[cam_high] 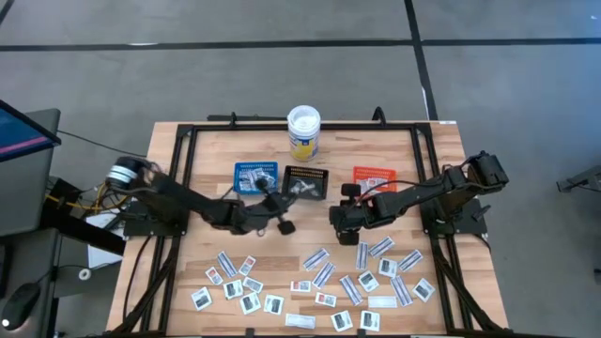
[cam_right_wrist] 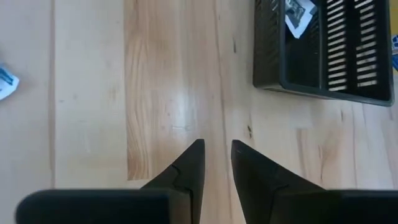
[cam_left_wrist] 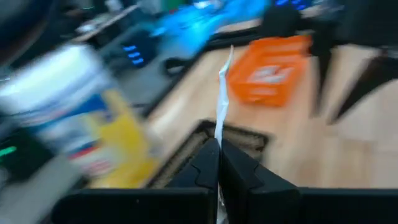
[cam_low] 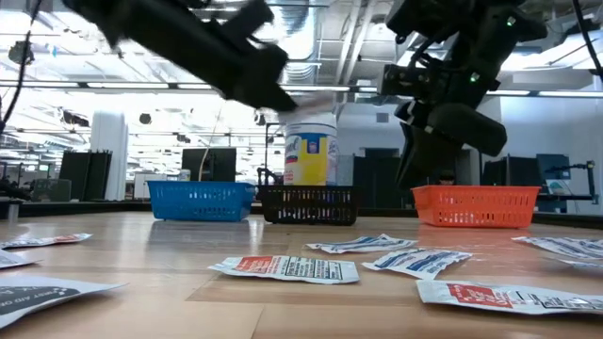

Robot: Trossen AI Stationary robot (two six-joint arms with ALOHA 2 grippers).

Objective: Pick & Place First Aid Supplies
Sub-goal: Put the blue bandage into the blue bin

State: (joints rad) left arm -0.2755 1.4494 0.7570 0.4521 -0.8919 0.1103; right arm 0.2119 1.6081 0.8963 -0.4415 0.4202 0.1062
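Sorting barely begun: few packets visible in blue tray, black tray and orange tray; dozens of packets spread over near counter. Left gripper clamped on a thin white packet, edge-on, markings unreadable, above black tray. Right gripper slightly apart, empty, over bare counter.

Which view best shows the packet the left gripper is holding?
The left wrist view: the packet stands edge-on, pinched in the left gripper. The high view hides it among the arm and trays, the low view shows only a pale blur, and the right wrist view misses it.
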